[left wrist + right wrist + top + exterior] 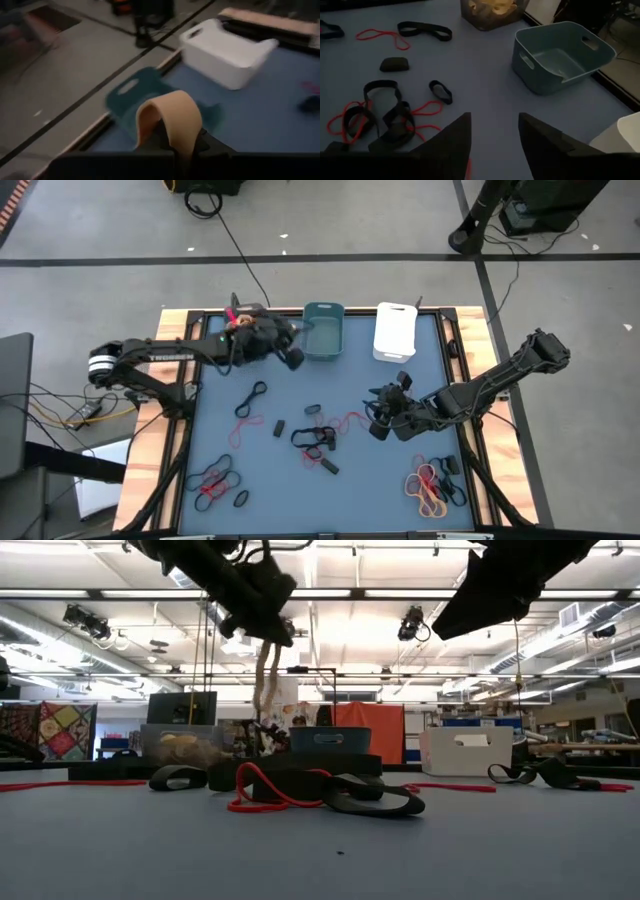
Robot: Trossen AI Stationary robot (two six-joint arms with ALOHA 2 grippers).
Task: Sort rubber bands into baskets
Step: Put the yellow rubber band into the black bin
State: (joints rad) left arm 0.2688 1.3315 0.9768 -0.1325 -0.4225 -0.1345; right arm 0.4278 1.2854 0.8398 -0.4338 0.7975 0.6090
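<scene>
My left gripper [290, 352] hovers near the far edge, just left of the teal basket [323, 330], and is shut on a wide tan rubber band [170, 117]. The white basket [395, 330] stands to the teal one's right. The clear plastic basket [490, 22] stands to its left with tan bands inside, and my left arm mostly covers it in the high view. My right gripper [492, 140] hangs open above the table's middle right with nothing between its fingers. Black and red rubber bands [320, 435] lie on the blue mat below and left of it. My left gripper pinches the tan band between its two fingers at one end of the loop [176, 146]. The fingers slant down toward the right. In the low view the band [266, 675] hangs slack below the fingers, clear of the table.
More heaps of bands lie at the near left [215, 485] and near right [430, 485], and a black and red pair [250, 400] at mid left. A raised black frame [165, 440] borders the mat. Bare mat lies between the heaps and the baskets.
</scene>
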